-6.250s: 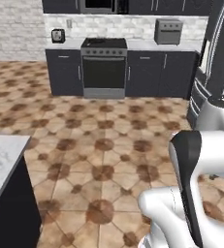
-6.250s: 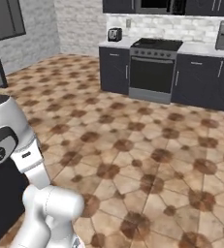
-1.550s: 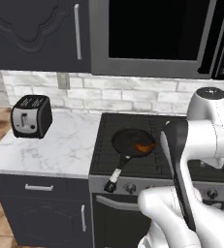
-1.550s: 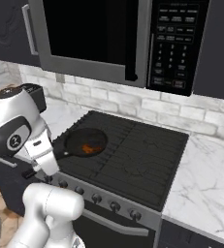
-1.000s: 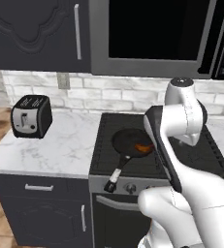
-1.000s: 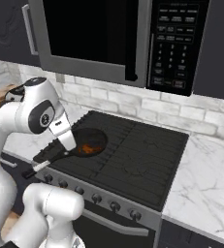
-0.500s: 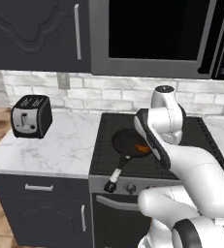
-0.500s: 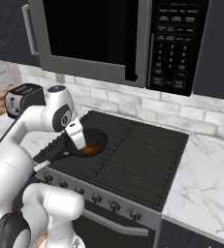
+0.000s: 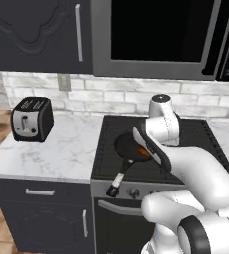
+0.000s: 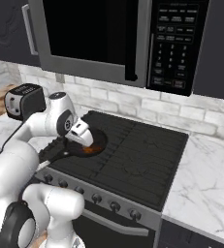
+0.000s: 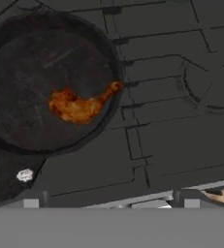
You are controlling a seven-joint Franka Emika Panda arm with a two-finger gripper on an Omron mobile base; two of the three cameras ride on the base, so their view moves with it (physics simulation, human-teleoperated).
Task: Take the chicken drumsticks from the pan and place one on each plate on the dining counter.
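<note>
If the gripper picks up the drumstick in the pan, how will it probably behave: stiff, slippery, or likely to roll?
The drumstick looks lumpy with a thin bone end, so it probably stays stiff rather than flopping. Its glossy orange-brown surface suggests it may be greasy and slip between the fingers. It lies partly against the rim of the pan, so a push would likely slide or pivot it, not roll it far.

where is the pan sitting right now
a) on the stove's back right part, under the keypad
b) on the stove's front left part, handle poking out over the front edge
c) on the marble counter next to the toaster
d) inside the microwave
b: the pan rests on the front left of the stove, its handle running out past the front edge above the knobs, with a drumstick lying inside it.
</note>
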